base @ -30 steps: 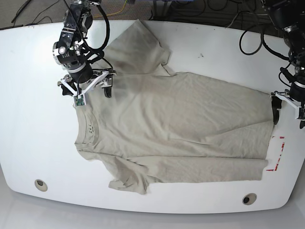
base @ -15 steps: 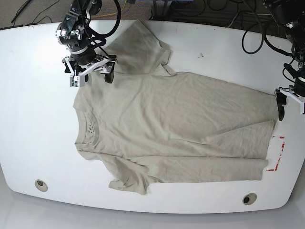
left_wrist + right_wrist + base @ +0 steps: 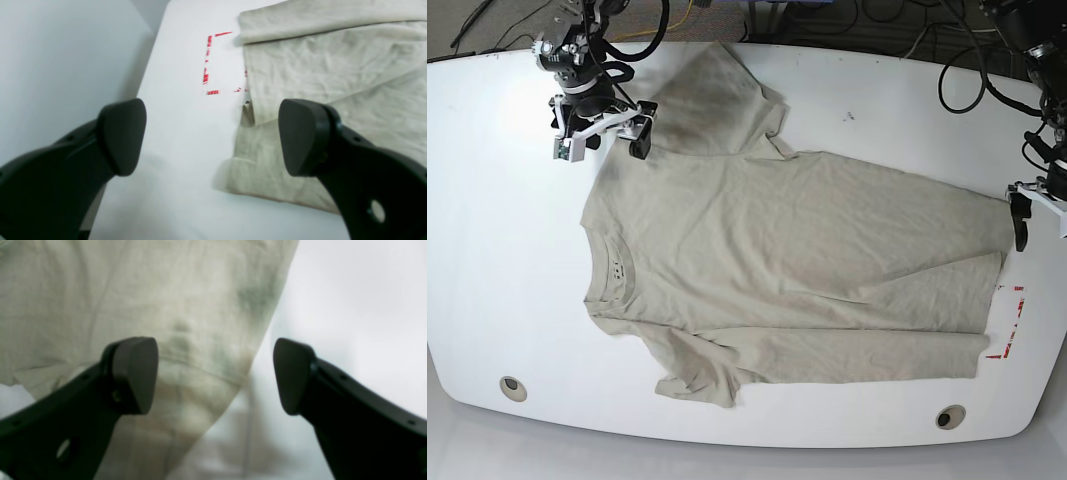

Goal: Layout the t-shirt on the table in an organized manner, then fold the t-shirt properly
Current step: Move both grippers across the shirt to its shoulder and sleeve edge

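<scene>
Left wrist view: the left end effector [image 3: 212, 136] stood wide and empty over the counter [image 3: 173, 160]; the t-shirt [image 3: 333, 86] hem corner lay just ahead, toward its right pad, with red tape [image 3: 207, 60] beyond.
Right wrist view: the right end effector [image 3: 215, 375] was spread, holding nothing, straddling a sleeve edge.
Base view: the t-shirt [image 3: 797, 270] lay flat on the counter [image 3: 497, 220], long axis running collar-left to hem-right.
Nearer arm: the right end effector [image 3: 603, 133] was at the far sleeve, the left end effector [image 3: 1039, 212] at the hem corner.
</scene>
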